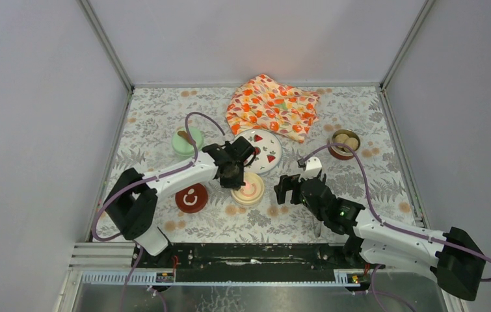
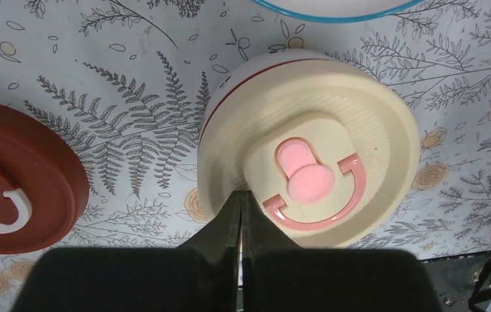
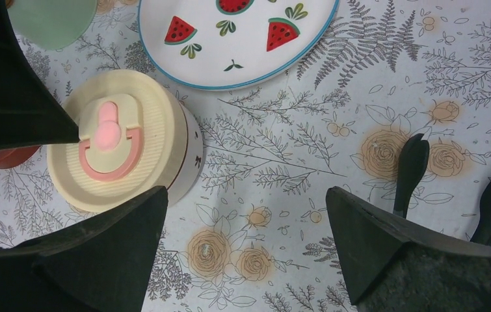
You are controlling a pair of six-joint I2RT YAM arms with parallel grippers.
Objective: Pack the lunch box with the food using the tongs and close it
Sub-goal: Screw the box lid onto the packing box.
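Lidding is looking like the step in hand. Toward the table's left edge the green pot (image 1: 187, 142) is standing, apparently covered. Nearer the front edge the red lid (image 1: 191, 198) is lying flat on the table, apart from any pot.

The left gripper (image 2: 241, 201) is hanging over the middle of the table, clenched tight with nothing between its fingers. Its tips are sitting at the left rim of the cream pot (image 2: 307, 162), whose lid is seated; whether they are pressing on it or floating just clear, I cannot tell. Just beyond that pot the plate (image 3: 210, 58) is showing only its fruit prints, no food.

Right of the cream pot the right gripper (image 3: 248, 195) is hovering low, spread wide and holding nothing. The tongs (image 3: 411, 162) are lying on the table just beside it, on the side away from the cream pot. Near the right edge, well apart from the red lid, the bowl (image 1: 331, 148) is sitting uncovered with the balls (image 1: 346, 140) inside. No fried chunks are showing anywhere, so they are probably packed already.

Packing is appearing finished, so the next move is calling for the red lid: taking it by the white loop on top, carrying it across the table and setting it level on the bowl. Lid and bowl are lying on opposite arms' sides, so a long reach or a handover is looking likely.
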